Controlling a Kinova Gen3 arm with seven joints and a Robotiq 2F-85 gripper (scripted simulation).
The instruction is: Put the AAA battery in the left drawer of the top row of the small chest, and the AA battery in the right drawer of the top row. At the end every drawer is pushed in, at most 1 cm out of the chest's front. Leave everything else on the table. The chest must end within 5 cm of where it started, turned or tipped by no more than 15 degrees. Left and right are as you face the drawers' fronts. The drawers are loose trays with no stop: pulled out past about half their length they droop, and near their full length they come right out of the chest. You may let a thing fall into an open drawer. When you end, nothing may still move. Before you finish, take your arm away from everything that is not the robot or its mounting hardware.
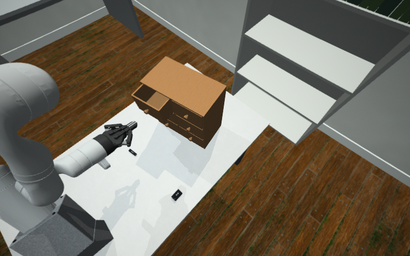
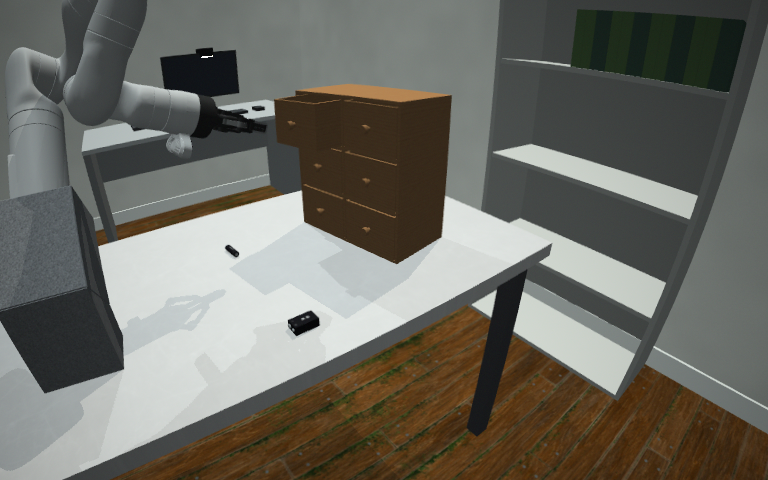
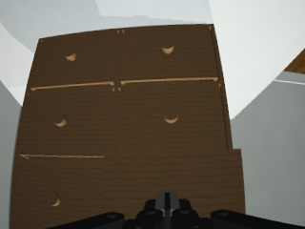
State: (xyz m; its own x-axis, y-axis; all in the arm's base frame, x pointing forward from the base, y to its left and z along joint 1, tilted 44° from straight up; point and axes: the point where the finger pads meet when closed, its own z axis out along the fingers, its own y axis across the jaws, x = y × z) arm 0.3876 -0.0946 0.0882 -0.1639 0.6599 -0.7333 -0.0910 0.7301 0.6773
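The gripper [image 1: 133, 124], left of centre in the top view, is fully closed on nothing, raised in front of the chest [image 1: 184, 82] whose top-left drawer [image 1: 150, 99] stands pulled out. A small dark battery [image 1: 132, 152] lies on the table [image 1: 90, 157] just below the gripper, and a black block [image 1: 176, 194] lies lower, near the table's edge.
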